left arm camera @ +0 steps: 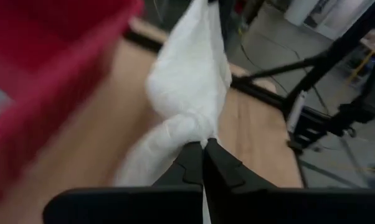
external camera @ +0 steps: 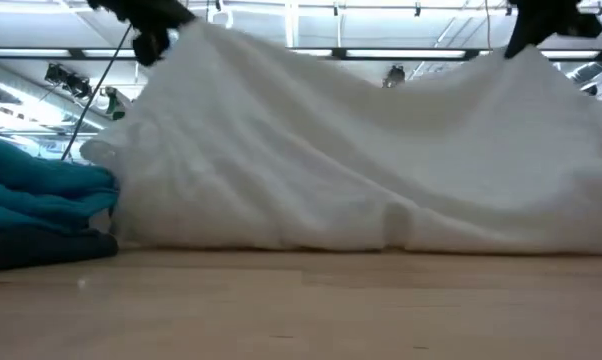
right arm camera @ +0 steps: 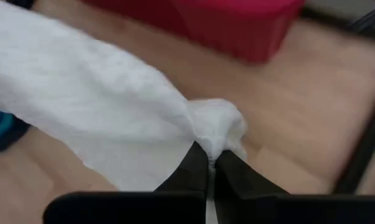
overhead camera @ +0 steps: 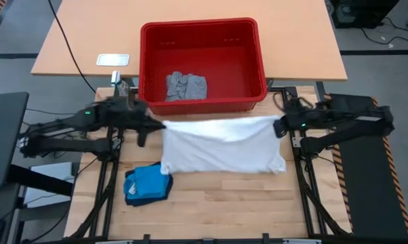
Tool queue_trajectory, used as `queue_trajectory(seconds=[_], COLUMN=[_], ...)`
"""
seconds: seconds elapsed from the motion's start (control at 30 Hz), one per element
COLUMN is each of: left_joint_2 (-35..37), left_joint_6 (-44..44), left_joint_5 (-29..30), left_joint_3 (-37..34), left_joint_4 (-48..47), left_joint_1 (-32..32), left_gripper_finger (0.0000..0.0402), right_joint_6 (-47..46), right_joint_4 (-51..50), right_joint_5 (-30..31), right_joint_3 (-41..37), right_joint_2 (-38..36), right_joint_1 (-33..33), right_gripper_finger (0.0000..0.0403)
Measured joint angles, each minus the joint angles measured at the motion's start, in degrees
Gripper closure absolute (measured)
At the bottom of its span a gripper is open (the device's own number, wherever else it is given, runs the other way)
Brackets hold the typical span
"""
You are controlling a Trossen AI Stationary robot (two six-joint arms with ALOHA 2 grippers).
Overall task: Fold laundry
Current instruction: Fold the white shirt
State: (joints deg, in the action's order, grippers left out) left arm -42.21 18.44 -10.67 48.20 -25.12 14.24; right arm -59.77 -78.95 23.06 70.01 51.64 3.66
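A white garment point(overhead camera: 217, 146) hangs spread between my two grippers. Its upper edge is lifted and its lower edge point(external camera: 381, 235) lies on the wooden table. My left gripper point(overhead camera: 160, 124) is shut on its far left corner. My right gripper point(overhead camera: 278, 124) is shut on its far right corner. A folded bright blue garment point(overhead camera: 148, 183) lies on a dark navy one point(external camera: 31, 250) at the near left. In the red basket point(overhead camera: 144, 68) lies a light grey garment point(overhead camera: 185, 87). My left gripper pinches a bunched corner point(left arm camera: 197, 130) of the white garment between its two fingers, several layers gathered. The cloth runs from there toward the other arm, lifted off the table. My right gripper pinches the opposite bunched corner point(right arm camera: 215, 134) between its two fingers, coming slanting down from the right. The cloth stretches away toward the left arm, and its upper edge sags a little between the two holds.
The red basket stands just beyond the lifted cloth, at the table's far edge. A small white flat object point(overhead camera: 113, 59) lies on the lighter table behind it. Bare wood point(overhead camera: 245, 203) shows along the near edge, right of the blue pile.
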Motion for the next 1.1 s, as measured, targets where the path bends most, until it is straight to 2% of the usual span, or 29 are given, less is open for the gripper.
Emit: queue_trajectory(seconds=[0.13,0.27,0.47,0.63,0.73,0.87,1.0,1.1], left_joint_2=[5.84,7.24,4.37,0.50,-1.37,-2.95,-3.68,-3.03], left_joint_6=[-6.33,-7.45,-11.64,-14.10,-13.58,-4.24,10.33,20.93], left_joint_5=[5.80,10.88,11.11,11.02,8.46,6.31,6.02,5.75], left_joint_3=[3.71,6.11,9.85,19.00,23.35,23.16,16.24,8.40], left_joint_4=[-6.45,-9.15,-5.13,-3.80,-8.59,-19.70,-30.02,-29.94], left_joint_1=[1.02,3.26,7.36,9.36,8.94,5.94,-0.72,-8.57], left_gripper_finger=[0.0401,0.0401,0.0401,0.0401,0.0401,0.0401,0.0401,0.0401], right_joint_6=[0.00,1.32,10.58,16.63,16.55,11.48,2.64,-4.52], right_joint_4=[-7.21,-9.14,-5.78,-4.24,-4.50,-6.38,-7.00,-4.72], right_joint_5=[6.36,12.69,19.64,19.85,16.15,4.79,-8.17,-17.28], right_joint_3=[5.81,9.13,12.62,19.59,22.42,20.57,11.24,0.89], right_joint_2=[0.00,0.03,0.44,1.52,2.07,2.04,2.05,2.19], right_joint_1=[-0.05,-1.22,-5.12,-8.13,-8.24,-7.87,-3.90,2.25], right_gripper_finger=[0.0392,0.0392,0.0392,0.0392,0.0392,0.0392,0.0392,0.0392])
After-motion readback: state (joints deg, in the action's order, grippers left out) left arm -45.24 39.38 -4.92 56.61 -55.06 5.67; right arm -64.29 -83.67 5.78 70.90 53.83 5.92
